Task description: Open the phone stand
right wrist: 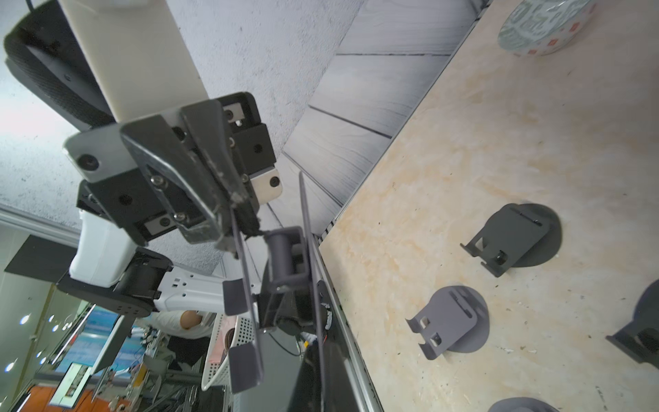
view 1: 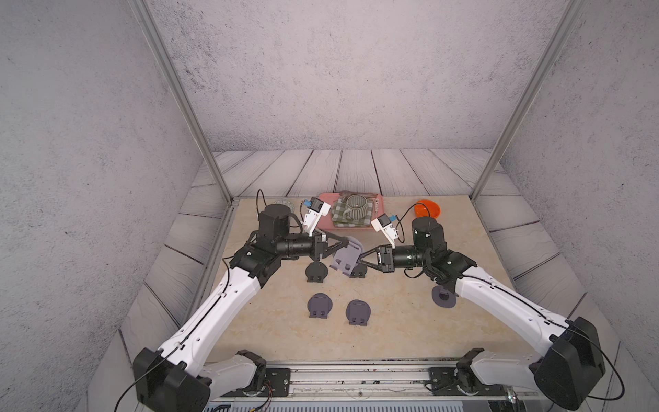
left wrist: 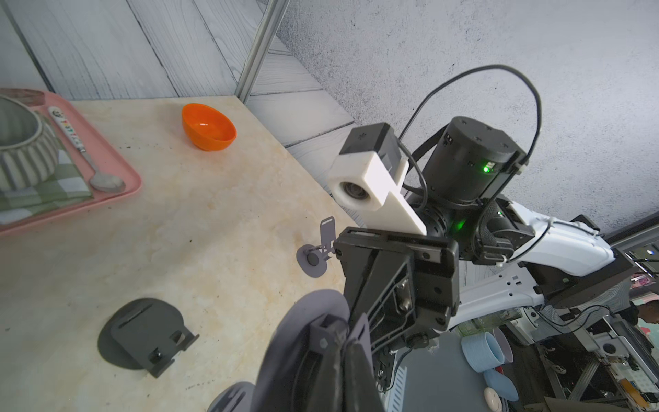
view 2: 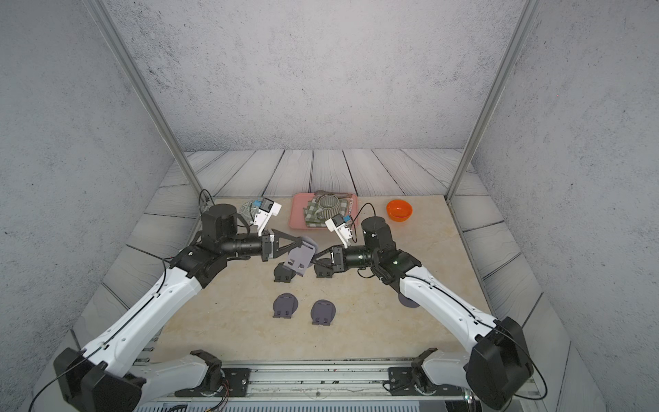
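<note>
A light grey phone stand (view 1: 345, 257) (view 2: 301, 257) hangs above the middle of the table between both arms. My left gripper (view 1: 346, 244) comes in from the left and is shut on its lipped plate, with the fingers pinched together in the left wrist view (left wrist: 344, 360). From the right, my right gripper (view 1: 361, 259) is shut on the stand's other thin plate (right wrist: 309, 271), seen edge-on. The two plates stand slightly apart around the hinge (right wrist: 285, 257).
Several dark folded stands lie on the table below and in front (view 1: 316, 273) (view 1: 320, 305) (view 1: 358, 311); an unfolded one (view 1: 444, 296) sits by the right arm. At the back are a pink tray (view 1: 326, 224) with mug and cloth, an orange bowl (view 1: 427, 208) and a patterned bowl (view 1: 285, 205).
</note>
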You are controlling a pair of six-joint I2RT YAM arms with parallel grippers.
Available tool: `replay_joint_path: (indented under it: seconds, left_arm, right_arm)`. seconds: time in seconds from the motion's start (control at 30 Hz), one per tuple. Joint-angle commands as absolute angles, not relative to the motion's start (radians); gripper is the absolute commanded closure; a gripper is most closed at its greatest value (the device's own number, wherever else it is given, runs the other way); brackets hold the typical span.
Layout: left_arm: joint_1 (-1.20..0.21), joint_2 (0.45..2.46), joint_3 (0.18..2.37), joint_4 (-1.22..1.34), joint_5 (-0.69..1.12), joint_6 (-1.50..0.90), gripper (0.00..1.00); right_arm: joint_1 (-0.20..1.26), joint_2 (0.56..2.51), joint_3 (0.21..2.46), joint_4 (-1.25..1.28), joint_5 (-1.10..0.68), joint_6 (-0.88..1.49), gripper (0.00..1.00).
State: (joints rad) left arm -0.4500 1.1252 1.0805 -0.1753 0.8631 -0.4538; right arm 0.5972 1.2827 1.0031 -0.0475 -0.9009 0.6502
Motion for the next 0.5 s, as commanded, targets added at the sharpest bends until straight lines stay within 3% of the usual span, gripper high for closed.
replay_joint_path:
  seconds: [0.0,0.17,0.37,0.47]
  left_arm:
    - [-0.425,0.984,1.031,0.16,0.634,-0.507,1.0]
    - [-0.426,0.86,0.909,0.224,0.466,-0.531,1.0]
    - [-0.426,0.926,1.0,0.008,0.711,-0.492,1.0]
    - [-0.429,0.874,1.019,-0.13,0.669,-0.446,1.0]
  right_arm:
    - [0.592,1.339,0.945,-0.286,-0.943,0.664,1.0]
    - [0.594,1.377,0.912,-0.205,-0.99,0.71,1.0]
    - [0.592,1.37,1.021,-0.434,-0.976,0.538,1.0]
    - [0.59,1.368,1.055,-0.468,-0.981,0.505,1.0]
